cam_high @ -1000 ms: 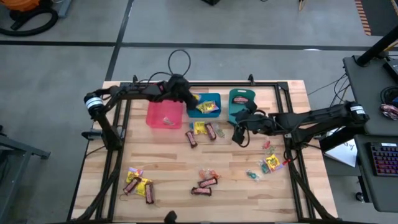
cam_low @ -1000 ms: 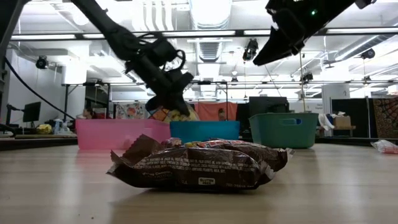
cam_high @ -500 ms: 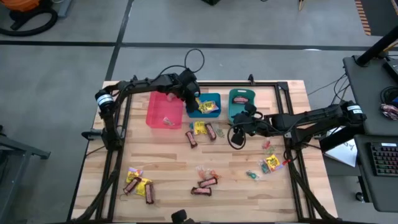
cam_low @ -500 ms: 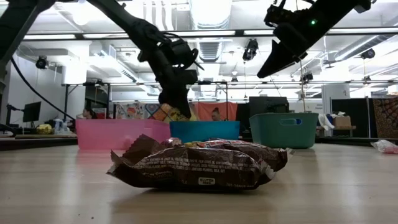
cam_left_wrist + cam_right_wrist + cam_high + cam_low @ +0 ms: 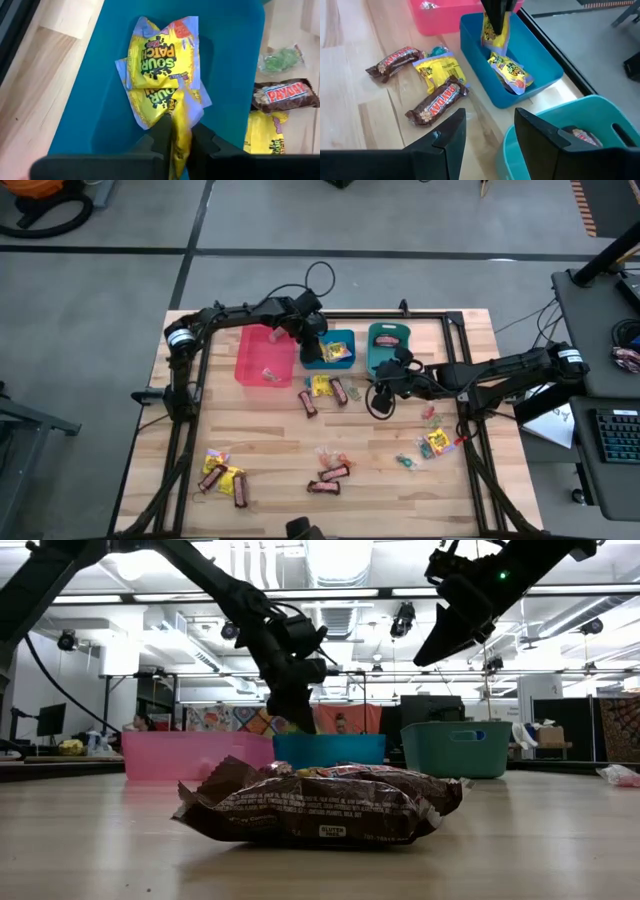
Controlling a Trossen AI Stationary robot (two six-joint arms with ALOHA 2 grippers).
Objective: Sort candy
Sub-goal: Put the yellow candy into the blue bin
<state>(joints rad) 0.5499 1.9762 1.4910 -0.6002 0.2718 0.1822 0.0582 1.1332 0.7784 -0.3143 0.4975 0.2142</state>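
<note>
My left gripper (image 5: 312,343) hangs over the blue bin (image 5: 338,360), shut on a yellow candy packet (image 5: 493,29). More yellow packets (image 5: 156,55) lie on that bin's floor. The pink bin (image 5: 262,360) stands to its left and the teal bin (image 5: 388,345) to its right. My right gripper (image 5: 487,140) hovers open and empty above the table in front of the teal bin. A yellow packet and brown bars (image 5: 326,390) lie loose in front of the blue bin. My left gripper pinches the yellow packet's upper end (image 5: 182,131) between its two fingers. The fingers come steeply from above, slanting from the table's left. The packet hangs below them inside the blue bin; whether its lower end (image 5: 495,44) rests on the packets underneath, I cannot tell.
Further candy lies in clusters at the near left (image 5: 222,477), near middle (image 5: 330,472) and near right (image 5: 435,442) of the table. A brown bar (image 5: 320,805) sits close before the low camera. A black frame rail (image 5: 420,317) runs behind the bins.
My left gripper has kept the yellow packet above the blue bin, moving only a little. It has tipped to point more steeply down and has rolled, with the packet still hanging between its fingers.
</note>
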